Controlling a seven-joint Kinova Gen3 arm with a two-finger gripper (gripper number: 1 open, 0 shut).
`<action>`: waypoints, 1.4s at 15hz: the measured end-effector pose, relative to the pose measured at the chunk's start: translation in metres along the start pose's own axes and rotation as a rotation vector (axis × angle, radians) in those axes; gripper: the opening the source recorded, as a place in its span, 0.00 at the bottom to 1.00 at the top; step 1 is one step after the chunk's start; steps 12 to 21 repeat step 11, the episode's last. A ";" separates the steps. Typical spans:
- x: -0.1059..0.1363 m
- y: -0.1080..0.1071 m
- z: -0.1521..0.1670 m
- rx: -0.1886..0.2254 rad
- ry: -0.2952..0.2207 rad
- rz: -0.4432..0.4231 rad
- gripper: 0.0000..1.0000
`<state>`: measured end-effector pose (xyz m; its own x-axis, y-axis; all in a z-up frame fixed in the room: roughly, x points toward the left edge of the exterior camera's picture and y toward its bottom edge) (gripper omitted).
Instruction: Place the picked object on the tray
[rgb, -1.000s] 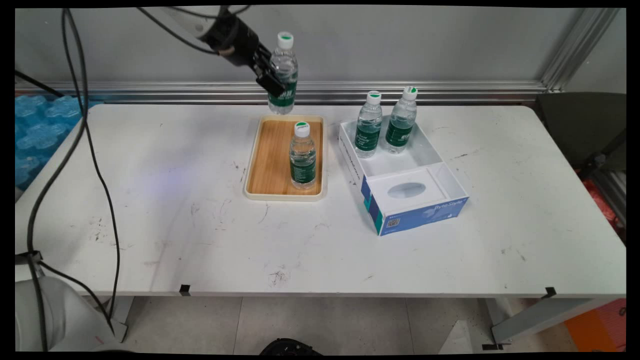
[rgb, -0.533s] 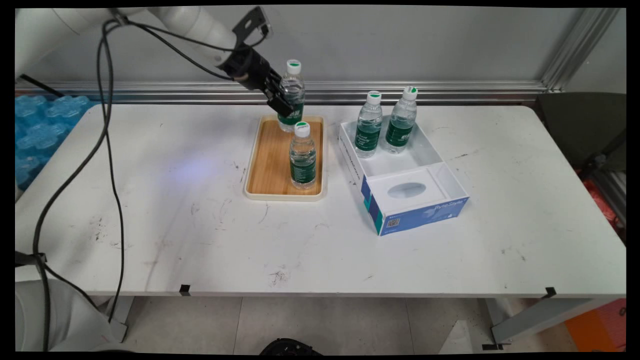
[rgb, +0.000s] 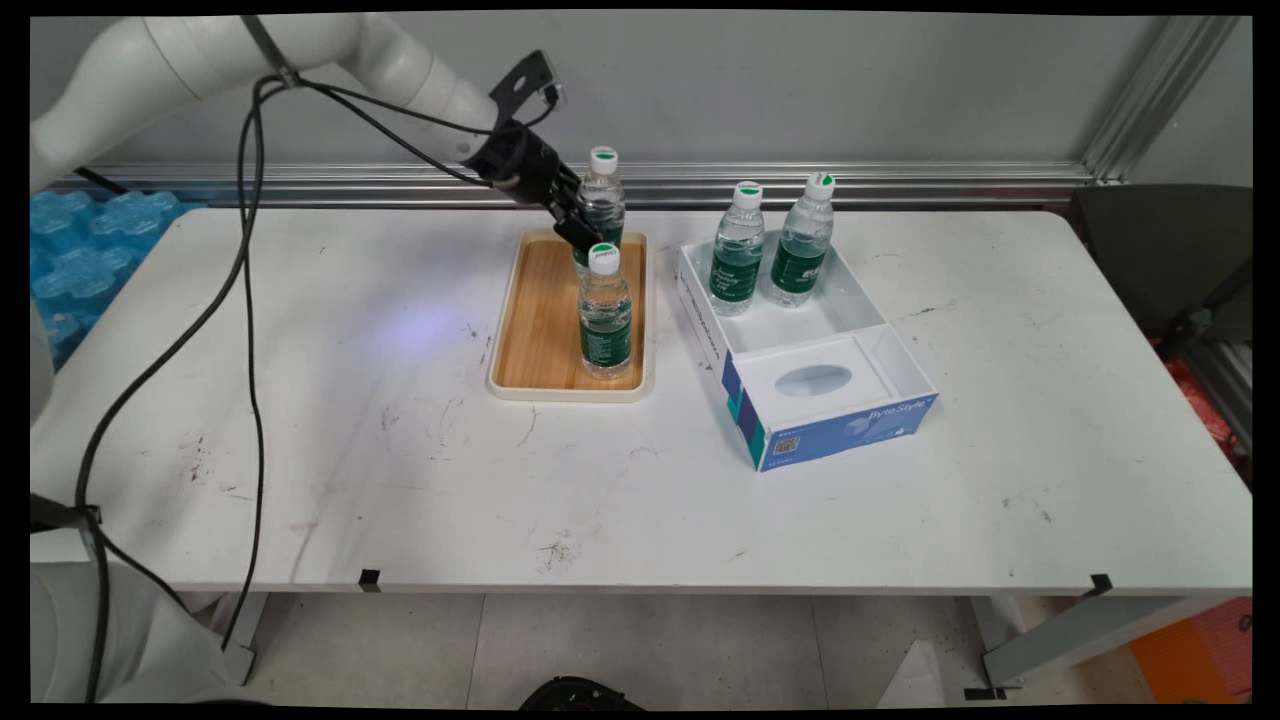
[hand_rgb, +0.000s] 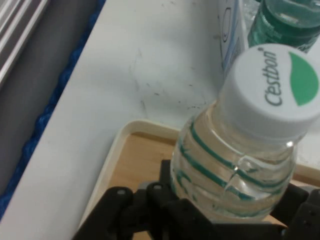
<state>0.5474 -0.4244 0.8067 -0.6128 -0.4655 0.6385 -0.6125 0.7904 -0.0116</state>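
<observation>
Nearest the camera, the white table (rgb: 640, 500) was scuffed with dark marks along its front half.

Further in, a blue and white carton (rgb: 806, 352) sat right of centre, its near part closed with an oval opening, its far part an open compartment. Left of it, just beside but apart, lay a wooden tray (rgb: 545, 320) with a cream rim.

A water bottle (rgb: 605, 312) with a green label and white cap stood upright in the tray's near right part.

Behind that, at the tray's far end, the gripper (rgb: 580, 222) was clamped on a second bottle, the held bottle (rgb: 603, 195), about its middle. In the hand view the black linkage hugged the held bottle (hand_rgb: 235, 170) on both sides, the white cap with its green leaf mark pointing up toward the camera, the tray's rim (hand_rgb: 112, 155) below. Its base was hidden behind the nearer bottle, so whether it touched the tray could not be told.

In the carton's open compartment two more upright bottles stood side by side, the left one (rgb: 738, 250) and the right one (rgb: 804, 242), near each other.

Farthest back ran a metal rail (rgb: 900, 178) along the grey wall, with blue packs (rgb: 80, 260) off the table's left edge.
</observation>
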 end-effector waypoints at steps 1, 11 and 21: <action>-0.001 -0.001 0.004 -0.003 0.002 0.000 0.00; -0.008 -0.002 0.030 -0.028 0.028 0.014 1.00; -0.008 -0.002 0.030 -0.028 0.028 0.014 1.00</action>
